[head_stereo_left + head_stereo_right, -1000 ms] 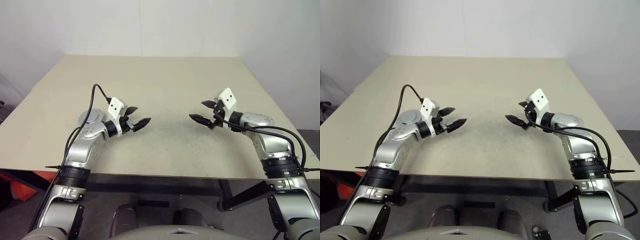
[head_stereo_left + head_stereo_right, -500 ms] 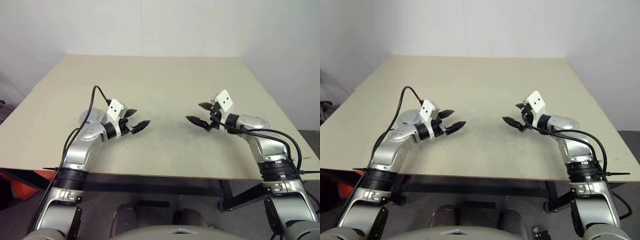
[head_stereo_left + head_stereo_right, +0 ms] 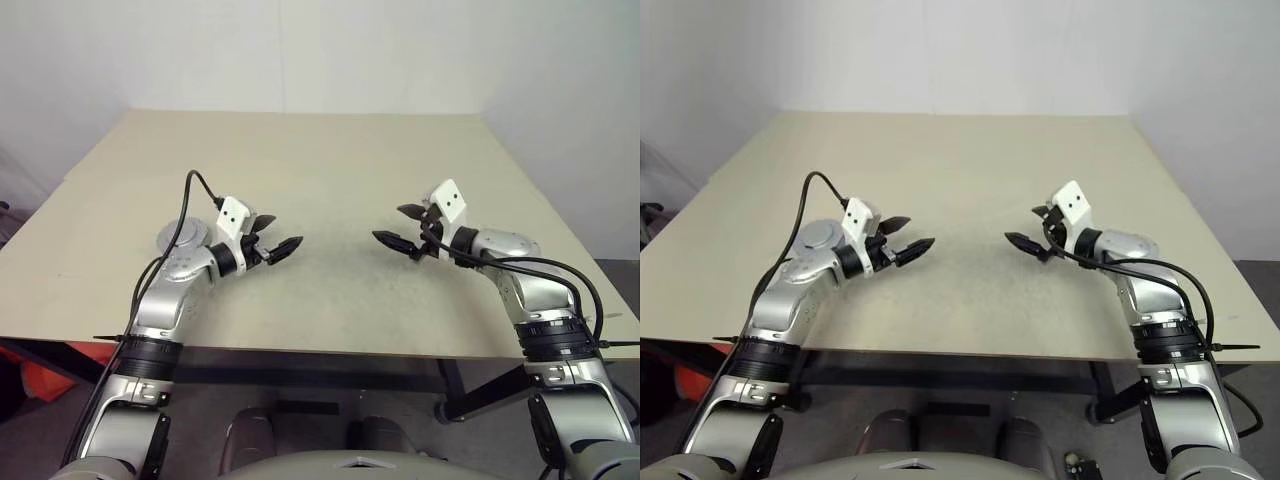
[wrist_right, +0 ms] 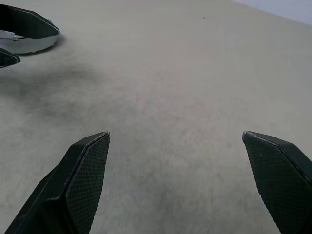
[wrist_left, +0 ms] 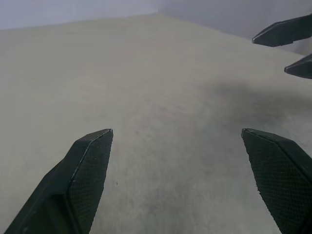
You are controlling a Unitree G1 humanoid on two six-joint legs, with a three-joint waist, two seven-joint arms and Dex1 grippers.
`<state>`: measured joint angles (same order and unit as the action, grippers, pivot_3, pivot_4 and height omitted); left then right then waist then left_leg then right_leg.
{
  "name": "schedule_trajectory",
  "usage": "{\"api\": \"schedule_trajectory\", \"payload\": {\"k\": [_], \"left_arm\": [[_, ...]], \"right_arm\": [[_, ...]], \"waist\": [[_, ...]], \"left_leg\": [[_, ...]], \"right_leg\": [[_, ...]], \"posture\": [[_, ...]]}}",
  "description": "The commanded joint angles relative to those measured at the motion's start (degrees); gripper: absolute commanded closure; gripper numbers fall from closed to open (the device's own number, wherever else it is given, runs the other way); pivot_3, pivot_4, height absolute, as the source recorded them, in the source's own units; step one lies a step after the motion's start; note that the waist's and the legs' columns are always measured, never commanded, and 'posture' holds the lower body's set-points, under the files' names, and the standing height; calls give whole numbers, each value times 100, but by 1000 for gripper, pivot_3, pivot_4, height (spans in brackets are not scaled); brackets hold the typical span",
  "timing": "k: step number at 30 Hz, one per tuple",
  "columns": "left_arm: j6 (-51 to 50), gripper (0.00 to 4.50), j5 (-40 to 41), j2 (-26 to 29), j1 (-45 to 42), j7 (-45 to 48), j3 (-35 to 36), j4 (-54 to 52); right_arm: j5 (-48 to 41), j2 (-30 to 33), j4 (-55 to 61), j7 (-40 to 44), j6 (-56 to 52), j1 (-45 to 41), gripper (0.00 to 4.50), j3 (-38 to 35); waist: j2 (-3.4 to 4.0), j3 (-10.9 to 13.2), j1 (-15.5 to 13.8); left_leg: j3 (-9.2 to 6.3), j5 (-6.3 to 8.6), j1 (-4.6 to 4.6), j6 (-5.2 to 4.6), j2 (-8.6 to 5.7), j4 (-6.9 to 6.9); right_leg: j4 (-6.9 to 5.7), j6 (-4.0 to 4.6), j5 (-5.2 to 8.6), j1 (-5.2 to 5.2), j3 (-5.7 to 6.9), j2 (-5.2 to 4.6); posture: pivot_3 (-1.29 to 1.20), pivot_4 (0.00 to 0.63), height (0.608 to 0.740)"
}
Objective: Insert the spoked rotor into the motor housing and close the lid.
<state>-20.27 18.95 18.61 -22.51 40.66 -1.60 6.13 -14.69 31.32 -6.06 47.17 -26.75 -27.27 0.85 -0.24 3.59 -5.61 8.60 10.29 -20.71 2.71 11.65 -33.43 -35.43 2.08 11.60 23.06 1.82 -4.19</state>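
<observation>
L gripper (image 3: 282, 231): jaws spread wide, nothing between them. It hangs over the near half of the tabletop (image 3: 320, 150), closer to the near edge than the far edge and toward the L edge. Long axis roughly level, tips pointing to the table's middle and toward my R side. In L wrist view both fingers (image 5: 90, 165) stand far apart, with bare beige surface between them.

R gripper (image 3: 391, 223): jaws also spread wide, holding nothing. It is over the near half, toward the R edge. Tips point to the table's middle and toward my L side, tilted slightly down. R wrist view has bare surface between its fingers (image 4: 85, 170).

The two grippers face each other tip to tip, well apart, with open tabletop between them. Neither touches the surface.

A black cable (image 3: 190, 188) loops up from my L wrist.

At the border of R wrist view there is a silver-and-black shape (image 4: 27, 41) by my L gripper's tip. Can't tell what it is.
</observation>
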Motion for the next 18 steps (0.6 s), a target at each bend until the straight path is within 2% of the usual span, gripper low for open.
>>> {"api": "schedule_trajectory", "payload": {"k": [1,18], "left_arm": [[147,35,-25,-29,-153,-71,63,-140],[257,35,-57,-37,-273,-35,52,61]], "right_arm": [[-20,-14,55,-37,48,-160,0,-51],[8,44,97,-146,62,-70,0,-109]], "waist": [[0,0,0],[0,0,-1]], "left_leg": [[0,0,0,0,0,0],[0,0,-2,0,0,1]], "right_leg": [[0,0,0,0,0,0],[2,0,0,1,0,0]], "posture": [[0,0,740],[0,0,740]]}}
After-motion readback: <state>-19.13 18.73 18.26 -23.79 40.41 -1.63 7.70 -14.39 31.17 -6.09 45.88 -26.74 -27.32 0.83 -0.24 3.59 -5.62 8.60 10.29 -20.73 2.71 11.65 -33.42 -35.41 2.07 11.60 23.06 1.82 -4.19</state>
